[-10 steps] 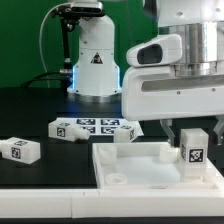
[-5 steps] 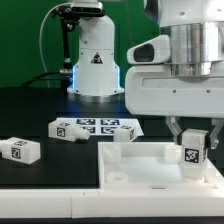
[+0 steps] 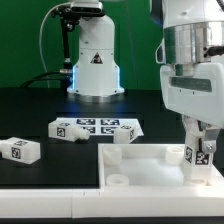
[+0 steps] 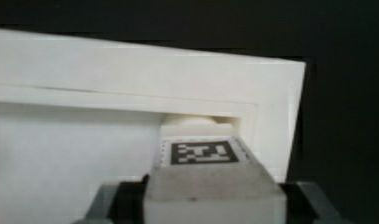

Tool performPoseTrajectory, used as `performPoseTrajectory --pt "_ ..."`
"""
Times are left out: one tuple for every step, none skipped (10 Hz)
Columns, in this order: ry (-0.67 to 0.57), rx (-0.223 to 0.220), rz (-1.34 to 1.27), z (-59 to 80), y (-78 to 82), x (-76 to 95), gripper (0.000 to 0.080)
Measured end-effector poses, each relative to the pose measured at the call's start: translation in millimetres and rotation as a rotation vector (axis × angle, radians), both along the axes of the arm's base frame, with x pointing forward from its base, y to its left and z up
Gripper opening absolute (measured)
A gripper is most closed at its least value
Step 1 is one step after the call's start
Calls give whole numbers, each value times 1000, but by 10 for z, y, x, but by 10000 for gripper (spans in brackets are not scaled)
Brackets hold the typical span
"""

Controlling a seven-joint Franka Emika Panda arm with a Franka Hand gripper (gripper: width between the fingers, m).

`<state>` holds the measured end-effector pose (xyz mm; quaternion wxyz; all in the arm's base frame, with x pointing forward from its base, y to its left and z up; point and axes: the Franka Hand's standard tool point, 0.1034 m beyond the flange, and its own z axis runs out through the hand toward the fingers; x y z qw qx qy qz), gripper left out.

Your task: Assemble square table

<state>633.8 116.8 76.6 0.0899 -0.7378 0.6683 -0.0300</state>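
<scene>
The white square table top lies at the front of the exterior view, with a raised rim and a round corner socket. My gripper is shut on a white blocky leg with a black-and-white tag, held upright over the top's near corner at the exterior view's right. In the wrist view the leg sits between the fingers, just before a round corner socket of the top. Another tagged leg lies loose on the table at the exterior view's left.
The marker board lies flat behind the table top. The arm's white base stands at the back. A white ledge runs along the front edge.
My gripper has turned about its vertical axis and closed on the leg at the top's corner.
</scene>
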Motion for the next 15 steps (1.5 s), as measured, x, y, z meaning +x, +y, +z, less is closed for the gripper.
performPoseTrajectory --pt "1 0 1 -4 2 -2 401" --pt "-9 -19 87 -3 -3 2 401" --pt "-34 -56 274 11 -19 25 535" --pt "-60 -90 466 44 -51 70 626" --pt "-73 -113 590 51 -56 79 626" --pt "-78 -125 658 47 -60 77 642" --pt "-83 -134 711 47 -62 77 642" --pt "-90 -174 865 53 -71 84 648" --pt "-98 -234 1093 65 -88 104 649" --pt "-105 -291 1333 58 -116 145 649" --pt "-99 -304 1399 29 -75 128 649" --pt "-99 -296 1355 32 -84 132 649" --pt "-98 -294 1339 32 -88 132 550" --pt "-97 -288 1307 31 -85 132 550" --pt "-92 -276 1228 31 -82 131 366"
